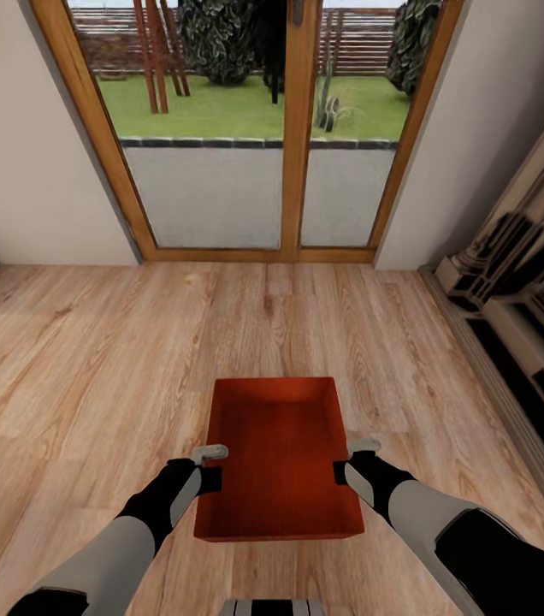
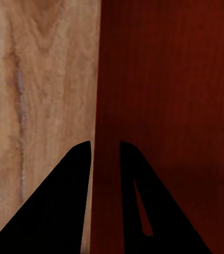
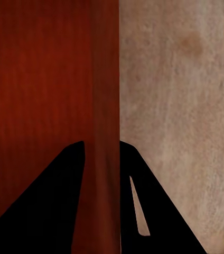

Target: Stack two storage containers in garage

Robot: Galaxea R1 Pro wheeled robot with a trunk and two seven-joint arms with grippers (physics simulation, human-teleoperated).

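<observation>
Both grippers hold one red-orange storage container (image 1: pixel 279 462) at lower centre of the head view: the left gripper (image 1: pixel 209 455) clamps its left wall, the right gripper (image 1: pixel 359 451) its right wall, each with one finger inside and one outside. Light wood plank floor (image 1: pixel 92 359) lies beneath, and glass doors (image 1: pixel 246 128) fill the top.

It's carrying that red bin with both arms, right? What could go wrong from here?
The storage container is held only by its two side walls, the left end effector and right end effector each pinching a thin wall. If one grip slips, the bin could tilt or drop onto the wood floor. The glass door stands ahead across open floor and the dark cabinet to the right, so moving towards them might clip them.
</observation>
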